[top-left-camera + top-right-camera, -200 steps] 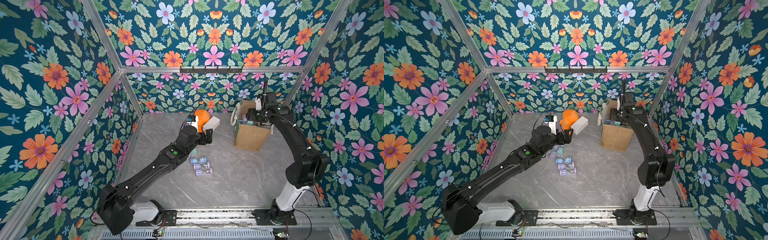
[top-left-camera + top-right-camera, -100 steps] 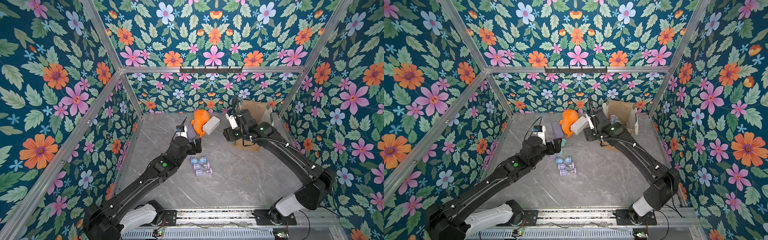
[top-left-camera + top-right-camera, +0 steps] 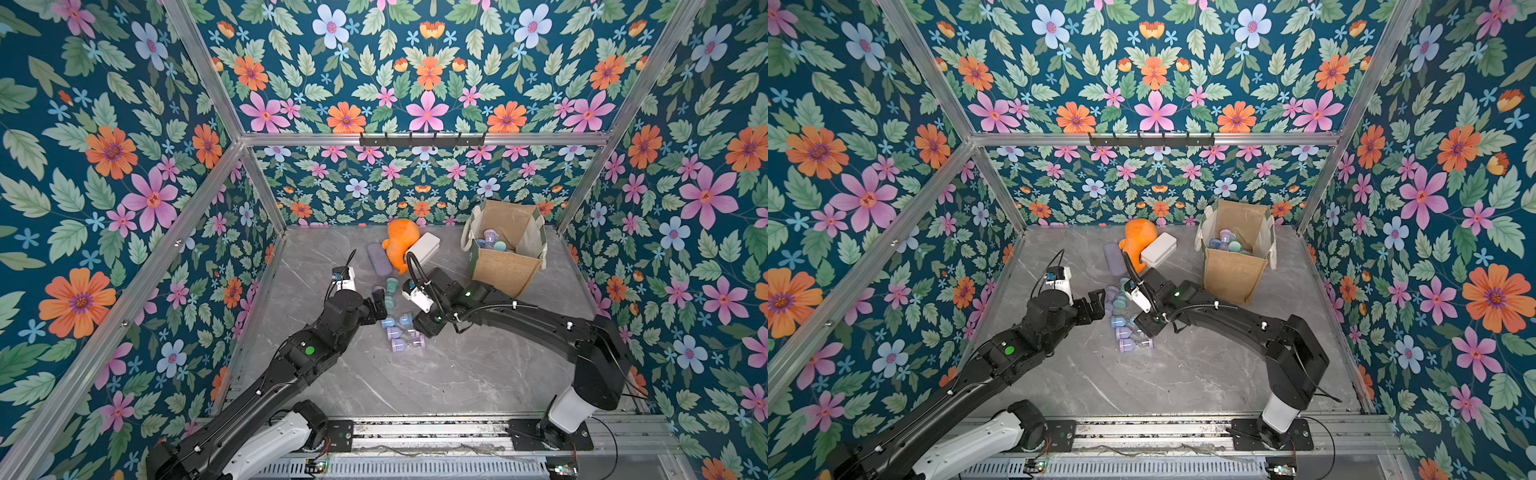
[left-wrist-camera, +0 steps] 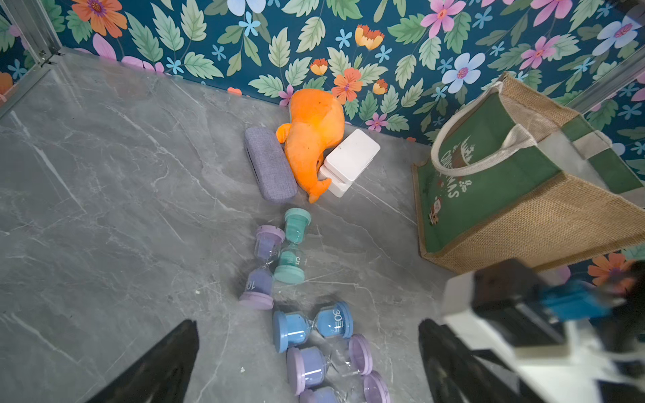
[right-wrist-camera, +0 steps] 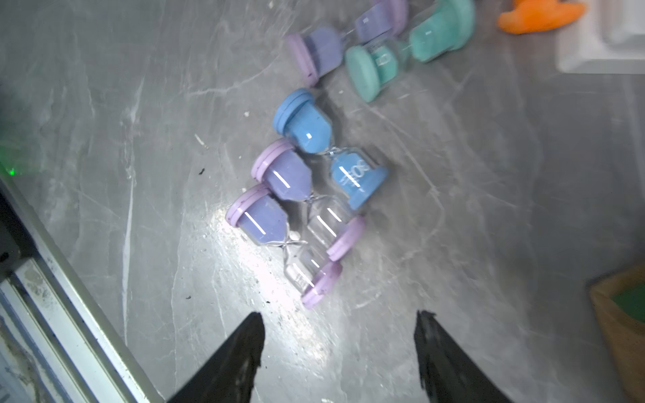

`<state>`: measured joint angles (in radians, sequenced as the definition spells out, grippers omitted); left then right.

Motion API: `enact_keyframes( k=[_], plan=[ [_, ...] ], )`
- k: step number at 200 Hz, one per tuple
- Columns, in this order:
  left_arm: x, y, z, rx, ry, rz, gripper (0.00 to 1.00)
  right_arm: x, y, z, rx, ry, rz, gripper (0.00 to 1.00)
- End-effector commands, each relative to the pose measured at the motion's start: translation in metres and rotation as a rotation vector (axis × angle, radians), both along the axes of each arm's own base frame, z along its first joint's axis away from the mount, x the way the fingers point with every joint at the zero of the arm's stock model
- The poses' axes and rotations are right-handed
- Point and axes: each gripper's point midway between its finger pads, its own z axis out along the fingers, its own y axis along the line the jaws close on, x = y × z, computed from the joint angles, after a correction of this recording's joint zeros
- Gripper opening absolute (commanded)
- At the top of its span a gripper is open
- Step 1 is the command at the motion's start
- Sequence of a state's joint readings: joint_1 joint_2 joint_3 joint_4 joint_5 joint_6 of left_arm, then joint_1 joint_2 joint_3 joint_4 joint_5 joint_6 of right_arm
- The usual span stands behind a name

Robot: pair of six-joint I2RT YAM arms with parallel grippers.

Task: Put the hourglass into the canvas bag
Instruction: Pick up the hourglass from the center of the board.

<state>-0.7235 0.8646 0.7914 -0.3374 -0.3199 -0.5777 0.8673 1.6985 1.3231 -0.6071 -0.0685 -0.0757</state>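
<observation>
Jaws apart and empty, the right gripper hangs nearest a lavender hourglass lying at its 8 o'clock, long axis 3-to-9 on the tabletop.

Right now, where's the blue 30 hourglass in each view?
In a top view: the blue hourglass lies mid-scene, on the robot's side of the orange plush.
In a top view: same spot.
Left wrist, beside the lavender pair.
Right wrist: mid-picture, beside that pair.
Shared landmark: the orange plush.
</observation>
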Motion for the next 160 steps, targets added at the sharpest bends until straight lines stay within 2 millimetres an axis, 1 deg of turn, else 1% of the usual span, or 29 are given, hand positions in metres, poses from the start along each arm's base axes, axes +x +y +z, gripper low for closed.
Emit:
enact_keyframes(
  k=[1, 29, 46, 77, 132, 160],
  plan=[
    [-0.004, 0.007, -0.004, 0.005, 0.016, 0.022, 1.0, -0.012, 0.015, -0.014, 0.024, 0.029, 0.11, 0.7],
    [-0.006, 0.011, -0.005, 0.0, 0.013, 0.034, 1.0, -0.018, 0.018, -0.032, 0.021, 0.062, 0.139, 0.69],
    [-0.007, 0.012, -0.007, 0.003, 0.019, 0.036, 1.0, -0.019, 0.017, -0.041, 0.005, 0.07, 0.144, 0.69],
    [-0.008, 0.014, -0.009, 0.008, 0.021, 0.043, 1.0, -0.026, 0.02, -0.049, -0.002, 0.08, 0.176, 0.69],
    [-0.009, 0.017, -0.008, 0.006, 0.018, 0.054, 1.0, -0.027, 0.021, -0.069, -0.037, 0.108, 0.175, 0.69],
    [-0.009, 0.019, -0.008, 0.009, 0.016, 0.06, 1.0, -0.035, 0.019, -0.079, -0.056, 0.123, 0.179, 0.68]
  ],
)
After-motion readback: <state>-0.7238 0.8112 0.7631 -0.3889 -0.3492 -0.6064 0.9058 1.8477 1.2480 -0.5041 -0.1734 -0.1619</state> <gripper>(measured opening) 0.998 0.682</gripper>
